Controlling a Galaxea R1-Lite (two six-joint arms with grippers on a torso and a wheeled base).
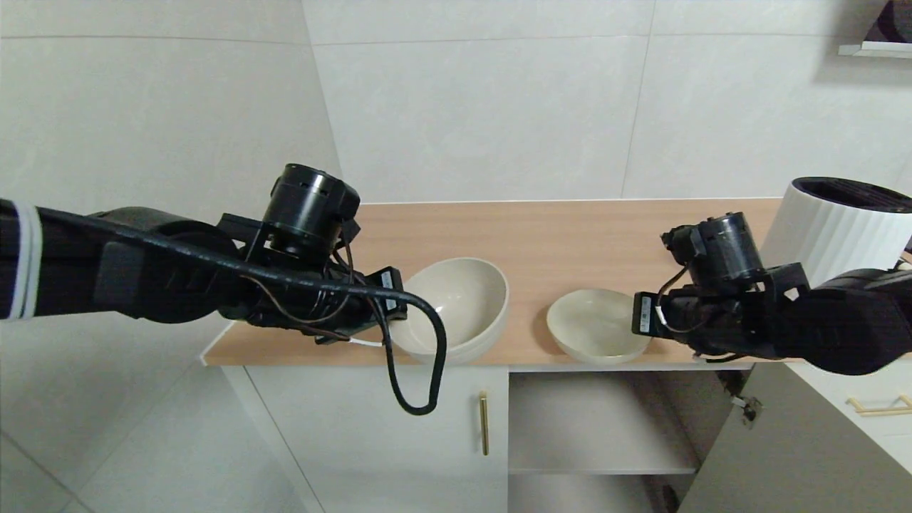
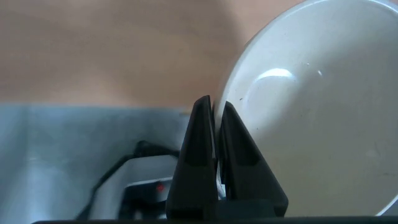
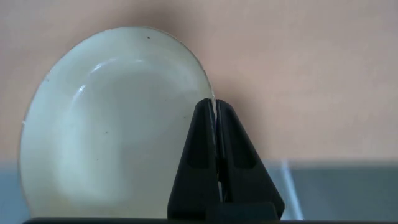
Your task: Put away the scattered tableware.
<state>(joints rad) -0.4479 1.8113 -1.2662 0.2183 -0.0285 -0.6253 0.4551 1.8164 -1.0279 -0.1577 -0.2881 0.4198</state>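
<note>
Setting: white tiled wall [image 1: 484,107] behind a wooden counter [image 1: 570,235], with white cabinets below it.
Left arm: reaches in from the left, roughly level, wrist over the near left part of the counter, with a black cable [image 1: 420,356] looping down from it.
Left gripper [image 2: 214,102]: clamped on the left rim of the large bowl [image 1: 456,306]; the left wrist view shows the two black fingers pressed nearly together with the rim edge between them.
Right arm: reaches in from the right, roughly level, wrist at the near edge of the counter.
Right gripper [image 3: 215,102]: clamped on the right rim of the small bowl [image 1: 595,324]; the right wrist view shows the thin rim running into the slit between the fingers.
Large bowl: cream, deep, at the near edge of the counter, left of centre; it looks tilted, its opening turned toward the left arm. Its smooth inner surface shows in part, with a bright glare spot.
Small bowl: pale, shallow, at the near edge of the counter, right of the large bowl and apart from it. Its glossy inner surface shows for the most part.
Contact with counter: whether either bowl rests on the wood or is lifted off it cannot be told.
Ribbed white container [image 1: 841,228]: upright on the far right of the counter, dark at its open top; contents cannot be told.
Cabinet: closed door with a gold handle [image 1: 484,422] on the left; beside it an open compartment [image 1: 598,420] with a white shelf [image 1: 602,470], below the small bowl; its door [image 1: 784,442] is swung out to the right.
</note>
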